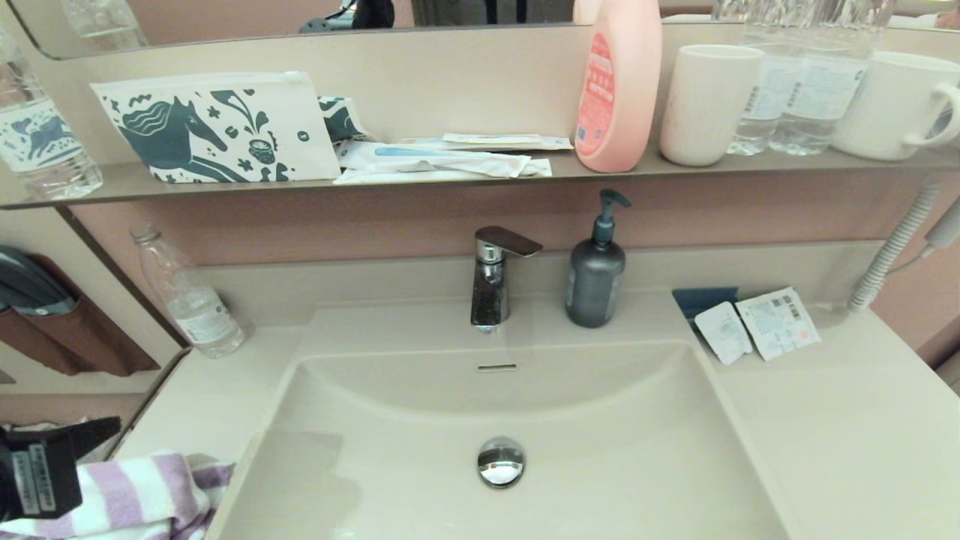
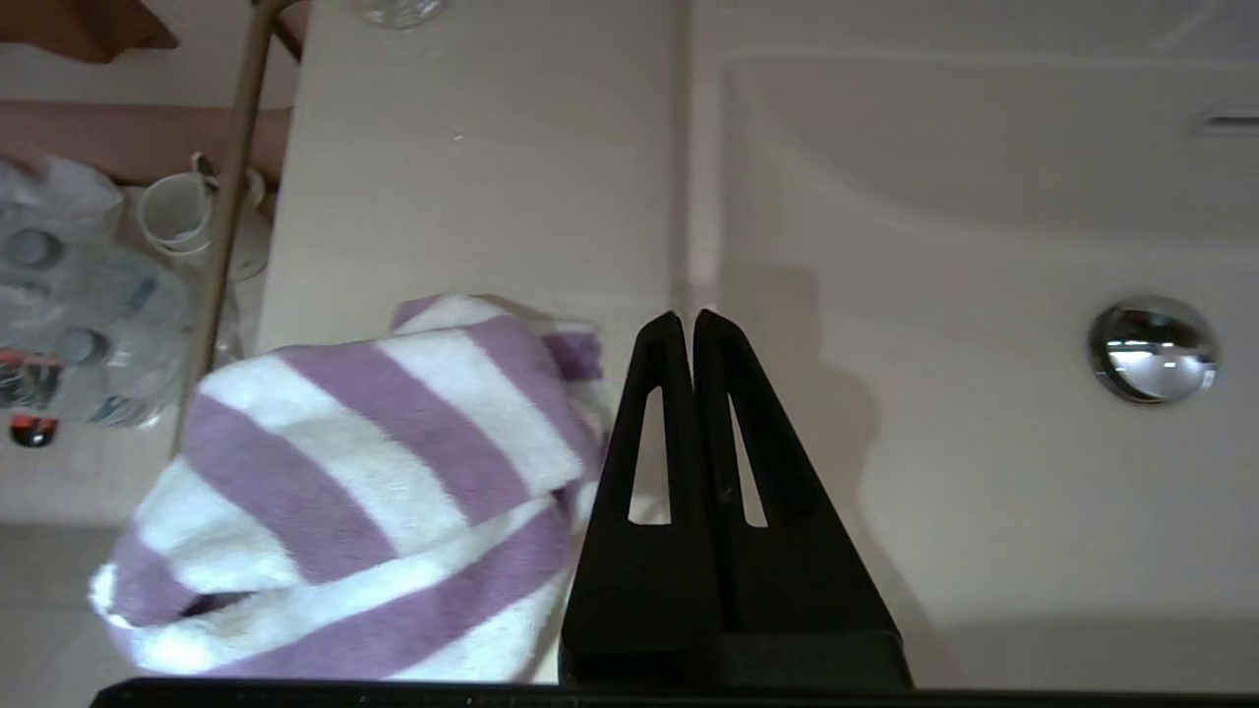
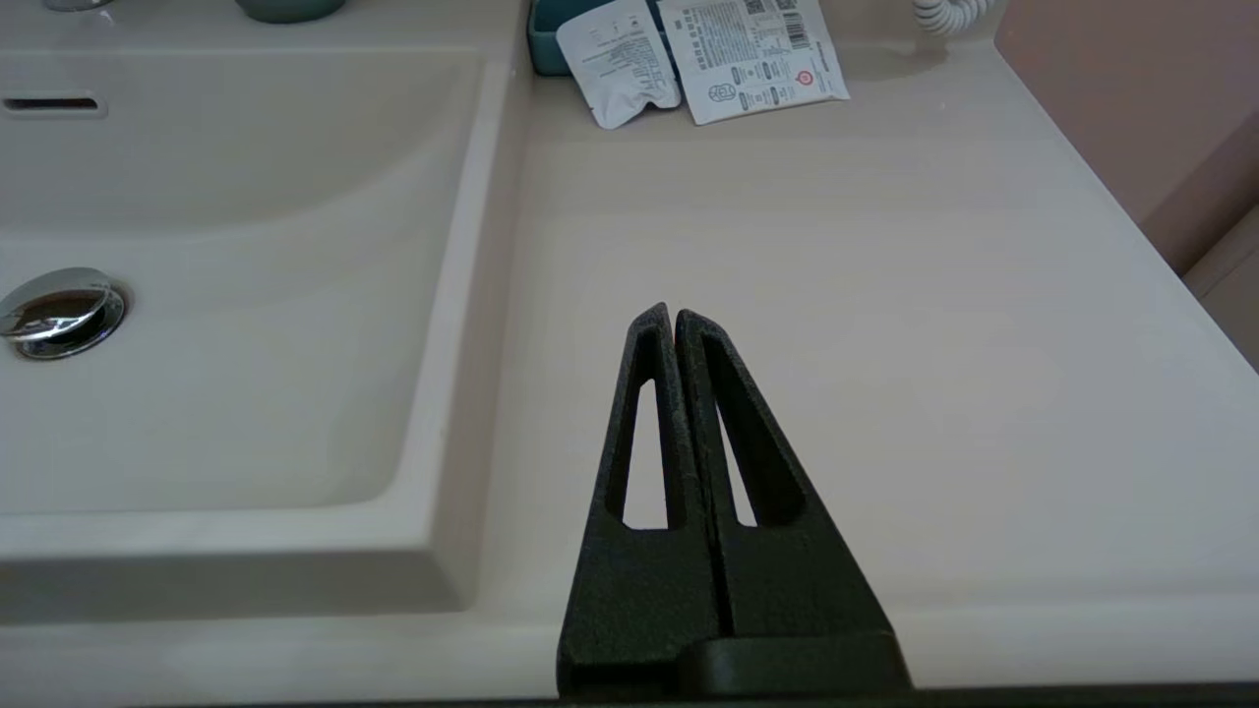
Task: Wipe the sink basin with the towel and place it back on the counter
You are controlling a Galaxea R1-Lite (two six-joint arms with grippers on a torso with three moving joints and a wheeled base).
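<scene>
Clenched empty, left gripper (image 2: 686,320) is hovering by the sink basin (image 1: 420,420) edge; towel (image 2: 374,472), soft and light, is lying bunched on the counter (image 1: 202,390) at nine o'clock. I'm judging its top fold grabbable. Right gripper (image 3: 669,315) is idling, fingers together.

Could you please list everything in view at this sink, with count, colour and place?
towel: one, purple and white stripes, bunched on the counter left of the basin
sink basin: one, cream, centre
drain plug: one, chrome, basin floor
counter: one, cream, both sides of the basin
tap: one, chrome, behind the basin
soap pump: one, dark grey, right of the tap
sachets: two, white, counter back right
clear bottle: one, counter back left
shelf: one, grey-brown, above the tap
horse pouch: one, white and dark blue, on the shelf
pink bottle: one, on the shelf
cups: two, white, on the shelf
left gripper: shut, beside the towel
right gripper: shut, over the right counter
</scene>
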